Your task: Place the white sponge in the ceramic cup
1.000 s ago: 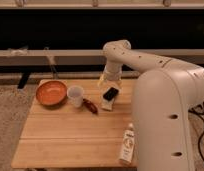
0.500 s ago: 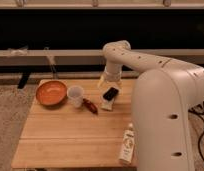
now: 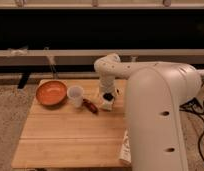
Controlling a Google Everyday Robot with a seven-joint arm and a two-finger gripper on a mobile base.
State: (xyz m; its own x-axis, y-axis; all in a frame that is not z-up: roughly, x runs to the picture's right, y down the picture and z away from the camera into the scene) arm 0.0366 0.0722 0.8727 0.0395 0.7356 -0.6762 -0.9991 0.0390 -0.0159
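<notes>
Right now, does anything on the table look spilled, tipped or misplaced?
Nothing spilled. The ceramic cup stands upright; the gripper is low, just beside it. Only the bottle sits at the front edge of the table.

Arm elbow [image 3: 108, 67] dropped; hand [image 3: 108, 98] now low @ white sponge [image 3: 105, 104].

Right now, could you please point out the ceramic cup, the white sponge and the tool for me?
ceramic cup [image 3: 75, 94]: camera view, on its outer wall.
white sponge [image 3: 105, 104]: camera view, on its pale front face.
tool [image 3: 108, 96]: camera view, on its dark tip, just above the sponge.
</notes>
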